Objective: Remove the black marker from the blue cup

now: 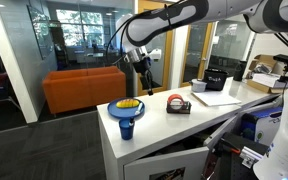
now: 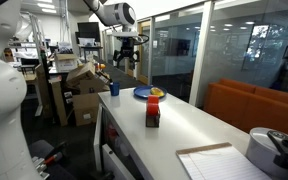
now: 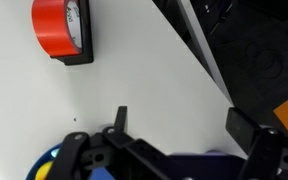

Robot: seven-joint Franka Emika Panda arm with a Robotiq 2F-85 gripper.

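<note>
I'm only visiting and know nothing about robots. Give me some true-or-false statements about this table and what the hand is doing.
1. The hand hangs in the air above the white table. True.
2. Its fingers are shut tight. False: in the wrist view they stand wide apart, with nothing between them.
3. The red tape dispenser lies on the floor. False: it sits on the table.
4. The blue cup stands close to the light-blue dish. True.
</note>
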